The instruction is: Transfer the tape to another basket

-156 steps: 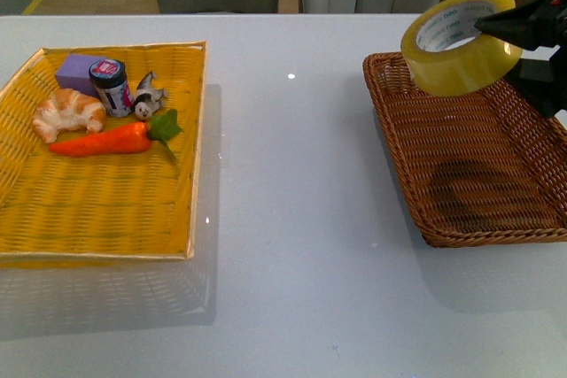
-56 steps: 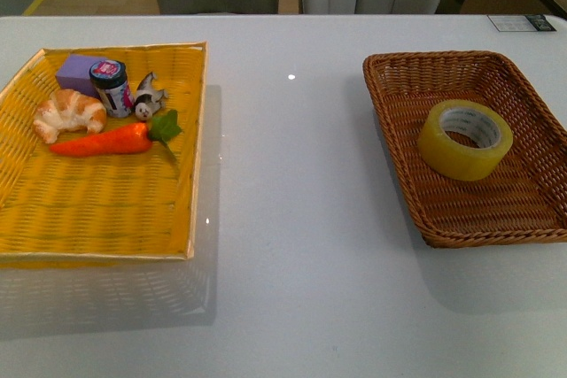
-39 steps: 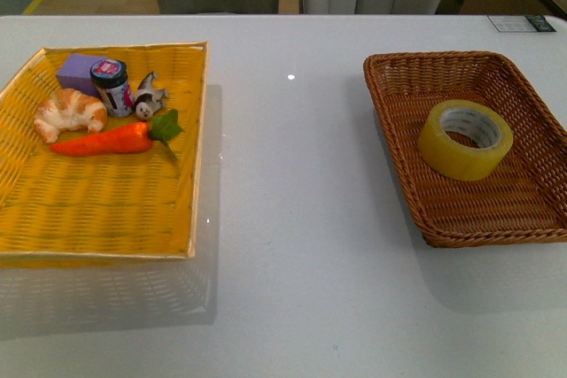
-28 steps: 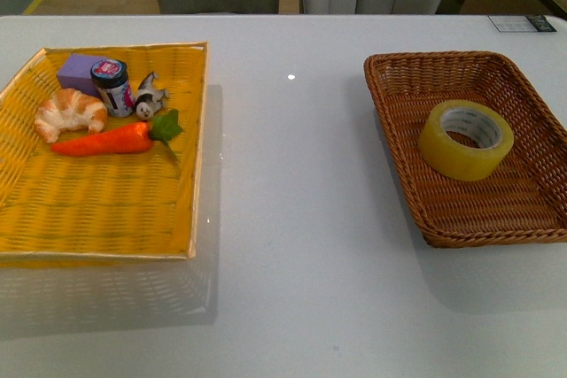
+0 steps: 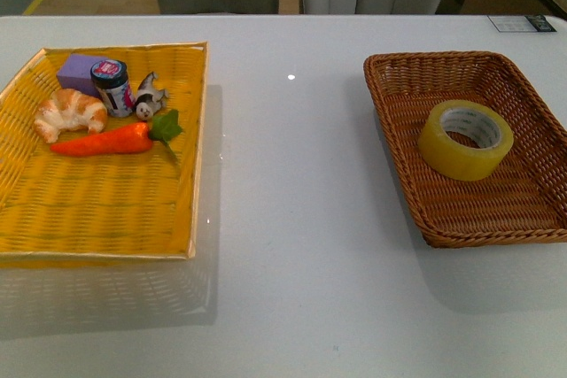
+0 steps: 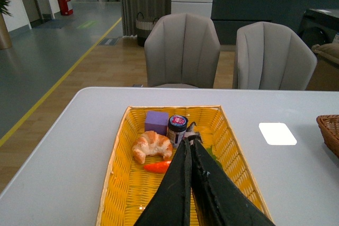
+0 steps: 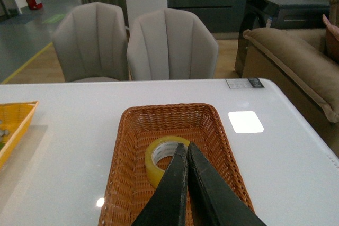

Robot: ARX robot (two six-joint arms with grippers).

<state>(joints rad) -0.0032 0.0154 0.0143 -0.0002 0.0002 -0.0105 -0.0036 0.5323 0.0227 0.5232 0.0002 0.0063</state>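
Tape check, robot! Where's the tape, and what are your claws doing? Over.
Left gripper shut, empty. Right gripper shut, empty, clear of the tape. Tape lying flat inside the brown basket. Nothing in the way.

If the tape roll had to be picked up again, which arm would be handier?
Probably the right. Its end effector, shut, points at the yellowish packing tape roll in the brown wicker basket. The left end effector sits over the yellow woven tray.
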